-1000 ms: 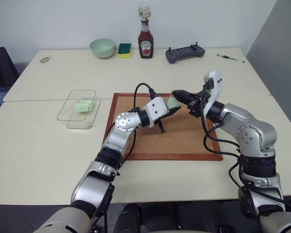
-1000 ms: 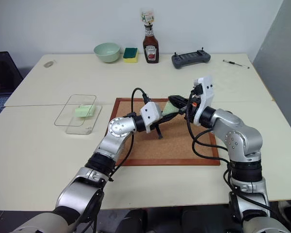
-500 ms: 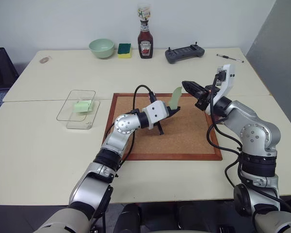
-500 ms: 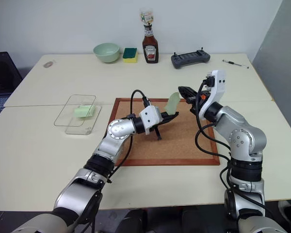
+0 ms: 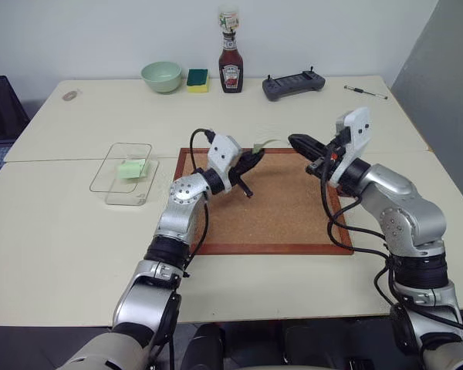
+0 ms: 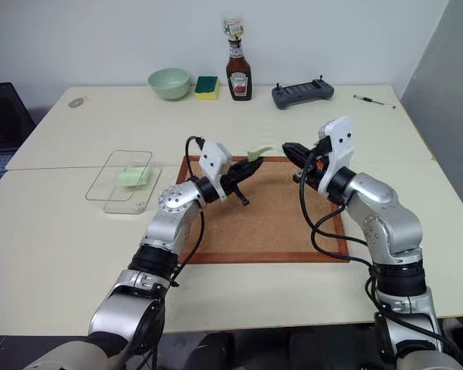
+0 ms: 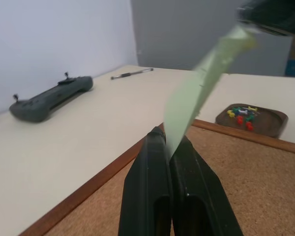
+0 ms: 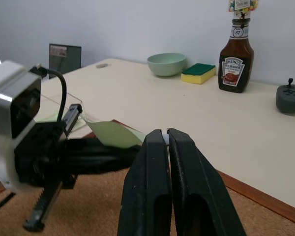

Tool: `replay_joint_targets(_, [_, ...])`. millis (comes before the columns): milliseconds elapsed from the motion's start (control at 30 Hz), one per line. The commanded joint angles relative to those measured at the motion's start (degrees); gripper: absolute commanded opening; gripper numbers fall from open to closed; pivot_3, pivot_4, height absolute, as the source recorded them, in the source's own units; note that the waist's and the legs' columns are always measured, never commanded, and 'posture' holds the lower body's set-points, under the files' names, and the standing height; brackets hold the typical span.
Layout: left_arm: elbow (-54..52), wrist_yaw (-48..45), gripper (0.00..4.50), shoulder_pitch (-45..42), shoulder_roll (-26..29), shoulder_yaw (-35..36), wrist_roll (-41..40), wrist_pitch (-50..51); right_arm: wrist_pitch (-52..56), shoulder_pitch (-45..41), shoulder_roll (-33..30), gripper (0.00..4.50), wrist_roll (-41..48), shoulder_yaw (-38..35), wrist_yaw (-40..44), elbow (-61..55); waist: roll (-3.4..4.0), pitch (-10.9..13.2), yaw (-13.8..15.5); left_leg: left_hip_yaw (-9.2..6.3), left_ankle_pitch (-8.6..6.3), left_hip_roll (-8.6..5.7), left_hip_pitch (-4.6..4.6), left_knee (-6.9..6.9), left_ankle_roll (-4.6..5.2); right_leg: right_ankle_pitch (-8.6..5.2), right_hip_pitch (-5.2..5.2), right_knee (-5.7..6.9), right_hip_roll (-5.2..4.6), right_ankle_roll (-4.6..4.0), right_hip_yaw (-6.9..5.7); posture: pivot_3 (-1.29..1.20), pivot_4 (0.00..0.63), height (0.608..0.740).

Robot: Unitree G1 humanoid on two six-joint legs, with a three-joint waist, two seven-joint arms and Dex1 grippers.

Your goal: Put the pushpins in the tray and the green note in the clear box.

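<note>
Worktop (image 5: 77, 231): pale cream, carrying everything; I place the rest relative to the cork board.
Cork board (image 5: 285, 220): brown-framed, middle of the worktop, both arms reaching over it.
Clear box (image 5: 127, 173): well left of the cork board, with a thicker folded pale green piece (image 5: 131, 167) inside it already.
Left hand (image 5: 256, 154): over the cork board's far-left part, clenched on one edge of the green note (image 5: 264, 144); in the left wrist view the black fingers (image 7: 157, 162) pinch the slip and it rises free beyond them.
Right hand (image 5: 295, 141): above the cork board's far edge, to the right of the note and apart from it, fingers pressed together. Something small and pale sits between the tips in the right wrist view; too small to name.
Tray (image 7: 251, 119): dark oval dish beside the cork board's edge.
Pushpins (image 7: 241, 114): red, yellow, green and blue heads clustered in the tray, so that half looks nearly done.
Risk, slip: the note is thin and held by one edge only, so a quick swing toward the clear box may let it flutter loose.
Risk, landing: released too high, the light paper may drift past the box rim onto the worktop.
</note>
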Motion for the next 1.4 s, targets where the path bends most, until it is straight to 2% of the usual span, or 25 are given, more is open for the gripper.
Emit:
replay_joint_targets(33, [-4.5,1.4,0.08,0.4,0.0,1.9,-2.5,3.5,-4.7,0.2,-0.9,0.00,-2.4,0.4,1.6,-2.1,0.00,0.0,0.0,0.00,0.00,0.00,0.01,0.00,0.00,0.00,0.00,0.00,0.00,0.00,0.00,0.00,0.150,0.740])
replay_joint_targets(233, [-7.6,3.4,0.08,1.5,0.5,4.2,-4.7,7.3,-7.9,1.3,-1.8,0.00,-4.8,0.5,3.0,-0.8,0.00,0.0,0.1,-0.01,0.00,0.00,0.00,0.00,-0.01,0.00,0.01,-0.02,0.00,0.00,0.00,0.00,0.150,0.740])
replay_joint_targets(500, [-14.2,3.7,0.08,6.7,0.4,3.0,-5.2,11.4,-7.6,1.5,-0.1,0.00,-4.4,-0.8,1.7,0.0,0.00,0.0,0.1,0.00,0.01,0.02,0.02,-0.01,-0.01,0.00,0.01,-0.02,0.00,0.00,0.01,0.00,0.150,0.740])
replay_joint_targets(833, [-18.0,1.6,0.08,7.6,2.5,-0.8,-2.6,11.0,-6.7,1.7,-3.5,0.00,-6.4,-3.0,1.3,2.4,0.00,0.0,0.2,0.02,0.00,0.01,0.02,0.00,-0.01,0.00,0.03,-0.04,0.00,0.00,0.02,0.00,0.150,0.740])
replay_joint_targets(1100, [-17.9,3.0,0.08,7.0,3.5,-4.1,2.3,7.6,-2.5,3.8,-6.0,0.00,-7.7,-6.6,-2.2,4.2,0.00,0.0,0.2,0.04,0.00,0.01,0.02,-0.01,-0.01,0.00,0.04,-0.04,0.00,0.00,0.04,0.00,0.150,0.740])
replay_joint_targets(1400, [-23.6,-5.4,0.08,6.6,4.5,-6.8,-2.1,12.6,1.8,4.9,-11.7,0.00,-14.9,-4.9,-5.2,11.2,0.01,0.0,0.2,0.09,0.00,0.02,0.02,-0.02,0.00,0.00,0.03,-0.05,0.00,0.00,0.08,0.00,0.150,0.740])
